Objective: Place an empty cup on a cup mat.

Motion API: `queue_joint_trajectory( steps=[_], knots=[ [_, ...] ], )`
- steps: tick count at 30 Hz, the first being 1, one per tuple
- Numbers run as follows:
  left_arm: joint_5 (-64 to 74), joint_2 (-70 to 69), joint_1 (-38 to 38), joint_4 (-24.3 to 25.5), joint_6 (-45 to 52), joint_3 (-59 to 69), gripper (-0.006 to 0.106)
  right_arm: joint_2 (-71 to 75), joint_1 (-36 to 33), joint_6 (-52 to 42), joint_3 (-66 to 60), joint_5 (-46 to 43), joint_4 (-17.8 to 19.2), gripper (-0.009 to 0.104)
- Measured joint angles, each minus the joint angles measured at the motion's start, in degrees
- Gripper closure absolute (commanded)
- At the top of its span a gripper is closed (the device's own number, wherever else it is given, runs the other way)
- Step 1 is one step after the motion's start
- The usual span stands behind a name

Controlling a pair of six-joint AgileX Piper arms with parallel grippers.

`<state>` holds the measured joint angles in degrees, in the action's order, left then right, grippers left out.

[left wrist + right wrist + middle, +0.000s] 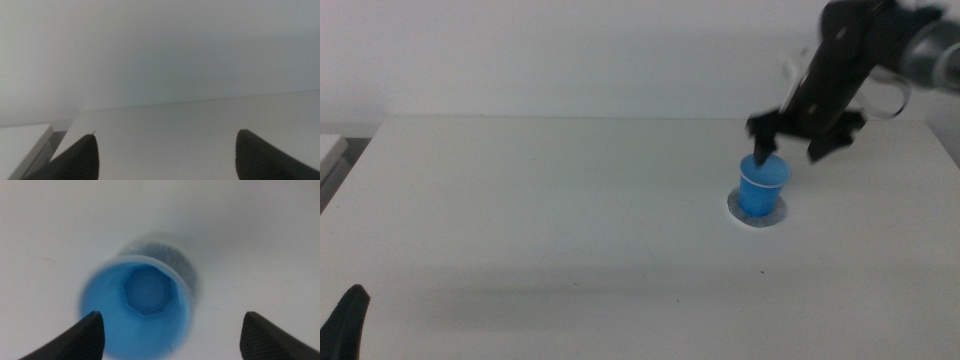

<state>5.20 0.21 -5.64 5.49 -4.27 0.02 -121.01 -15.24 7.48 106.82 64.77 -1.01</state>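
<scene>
The blue cup (pixel 763 187) stands upright on the grey cup mat (pixel 773 216) at the right of the table. My right gripper (pixel 792 147) hangs just above the cup's rim with its jaws wide open. In the right wrist view I look straight down into the empty cup (pixel 147 300), and the mat (pixel 172 255) shows from under its far side. The right gripper (pixel 172 314) holds nothing. My left gripper (pixel 345 320) waits at the bottom left corner and is open and empty in the left wrist view (pixel 166 134).
The white table (pixel 540 210) reaches back to a pale wall. A lower light surface (pixel 20 145) lies beyond the table's left edge.
</scene>
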Motion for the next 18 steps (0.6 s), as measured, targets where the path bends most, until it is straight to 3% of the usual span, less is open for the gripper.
queue_joint_trajectory(
  steps=[9, 18],
  knots=[
    [0.0, 0.0, 0.0, 0.0, 0.0, 0.0, 0.007, 26.5, 7.7, -3.3, -6.3, -2.8, -0.9, 0.010],
    [0.0, 0.0, 0.0, 0.0, 0.0, 0.0, 0.007, 57.1, 8.3, -2.9, -48.1, -27.8, -0.8, 0.010]
  ],
)
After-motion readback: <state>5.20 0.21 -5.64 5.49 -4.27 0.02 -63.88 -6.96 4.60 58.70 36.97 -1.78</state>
